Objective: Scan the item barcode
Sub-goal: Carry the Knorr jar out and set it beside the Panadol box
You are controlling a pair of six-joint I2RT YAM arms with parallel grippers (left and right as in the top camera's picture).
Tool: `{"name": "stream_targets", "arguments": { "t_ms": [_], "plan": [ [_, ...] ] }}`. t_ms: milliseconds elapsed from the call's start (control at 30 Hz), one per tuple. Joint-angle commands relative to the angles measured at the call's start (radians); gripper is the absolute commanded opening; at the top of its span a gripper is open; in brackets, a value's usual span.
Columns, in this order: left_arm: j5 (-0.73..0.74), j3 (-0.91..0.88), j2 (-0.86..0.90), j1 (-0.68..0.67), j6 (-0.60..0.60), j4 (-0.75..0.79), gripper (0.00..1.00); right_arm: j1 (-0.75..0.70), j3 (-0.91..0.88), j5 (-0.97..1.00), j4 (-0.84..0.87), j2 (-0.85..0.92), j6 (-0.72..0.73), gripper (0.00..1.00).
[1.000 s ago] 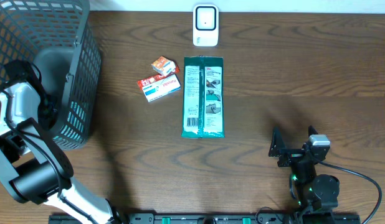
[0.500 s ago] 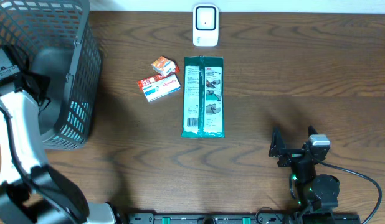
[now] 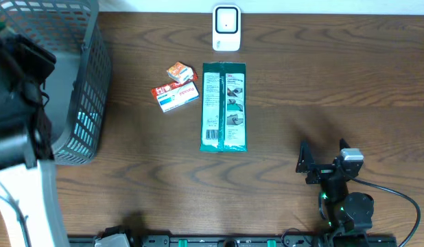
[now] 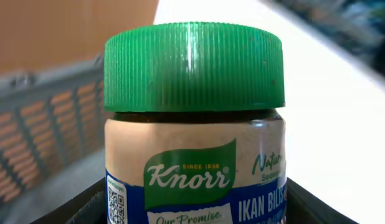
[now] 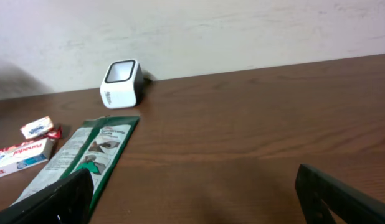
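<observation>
From overhead, the left arm (image 3: 20, 103) looms big and blurred at the far left, over the grey mesh basket (image 3: 85, 82). Its gripper and whatever it carries are hidden beneath it here. At the far edge of the wooden table (image 3: 322, 75) the white barcode scanner (image 3: 226, 27) stands upright. Just in front of it lies a long green packet (image 3: 224, 106), flat. To the packet's left is a red, white and blue toothpaste box (image 3: 175, 95), with a small orange box (image 3: 179, 71) just above it. Down at the near right sits the right gripper (image 3: 323, 152), well apart from all of it.

Over to the left wrist camera, and here's the item: a Knorr jar (image 4: 192, 168) fills the frame, upright, its green ribbed lid (image 4: 192, 65) on. The left gripper (image 4: 195, 208) is closed on it, one dark finger on each side of the jar's lower body, jaws set wide to fit it. A QR code (image 4: 116, 205) shows at the label's lower left. The basket is a blur behind, on the left.

Right wrist camera now: the right gripper (image 5: 194, 180) is spread fully, fingers (image 5: 55, 199) at the frame's bottom corners, with nothing but bare table between them. Ahead of it are the scanner (image 5: 121, 84) against the wall, the green packet (image 5: 86, 155), the toothpaste box (image 5: 21, 155) and the small orange box (image 5: 37, 126).
</observation>
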Motion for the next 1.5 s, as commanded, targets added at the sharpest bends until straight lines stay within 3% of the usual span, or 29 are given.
{"name": "stream_targets", "arguments": {
  "t_ms": [0, 233, 300, 500, 833, 1000, 1467],
  "plan": [
    [0.003, 0.054, -0.082, -0.088, 0.119, 0.013, 0.45, -0.005, -0.001, -0.004, -0.004, -0.003, 0.01, 0.99],
    [0.108, 0.053, -0.058, -0.328, 0.188, -0.074, 0.45, -0.005, -0.001, -0.004, -0.004, -0.003, 0.01, 0.99],
    [0.108, 0.053, 0.024, -0.435, 0.246, -0.153, 0.45, -0.005, -0.001, -0.004, -0.004, -0.003, 0.01, 0.99],
    [0.108, 0.053, 0.302, -0.535, 0.249, -0.299, 0.45, -0.005, -0.001, -0.004, -0.004, -0.003, 0.01, 0.99],
    [0.108, 0.053, 0.687, -0.573, 0.226, -0.313, 0.45, -0.005, -0.001, -0.004, -0.004, -0.003, 0.01, 0.99],
    [0.018, 0.053, 0.805, -0.552, 0.207, -0.263, 0.45, -0.005, -0.001, -0.004, -0.004, -0.003, 0.01, 0.99],
    [0.067, 0.047, 0.845, -0.393, 0.129, -0.368, 0.4, -0.005, -0.001, -0.004, -0.004, -0.003, 0.01, 0.99]
  ]
}}
